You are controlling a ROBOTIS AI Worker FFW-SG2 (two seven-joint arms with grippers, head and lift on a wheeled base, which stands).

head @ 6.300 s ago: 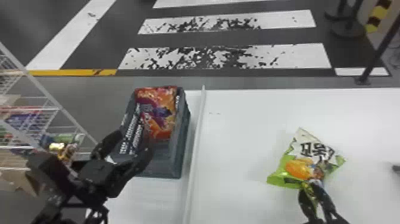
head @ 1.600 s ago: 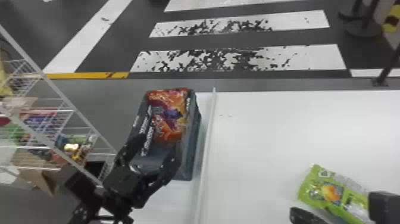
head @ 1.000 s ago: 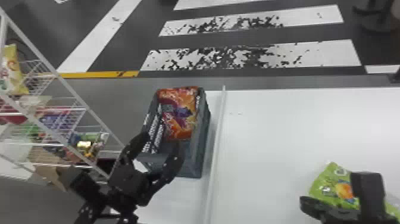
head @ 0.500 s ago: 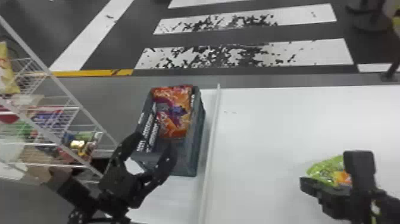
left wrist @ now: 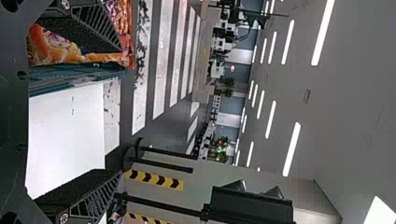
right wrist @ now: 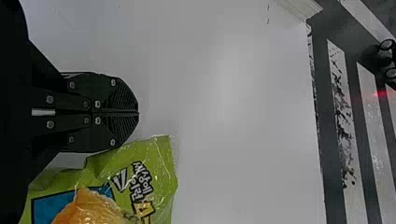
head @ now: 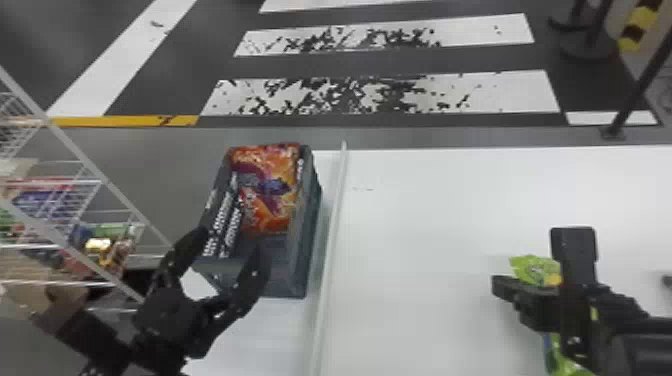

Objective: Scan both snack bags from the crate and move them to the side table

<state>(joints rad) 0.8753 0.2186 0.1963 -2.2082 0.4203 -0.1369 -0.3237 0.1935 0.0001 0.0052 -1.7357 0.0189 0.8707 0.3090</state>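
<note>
Gaping, empty, at eight o'clock: black left gripper (head: 231, 244) | four o'clock: black right gripper (head: 500, 286), closed on nothing beside shiny green snack bag (head: 531, 267) | nine o'clock: orange-purple snack bag (head: 270, 200) inside grey plastic crate (head: 304, 240)

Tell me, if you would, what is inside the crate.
An orange bag lies in the crate, towards its far end. Whatever is under the bag is covered, and the left pincer hides part of the crate's near end.
</note>
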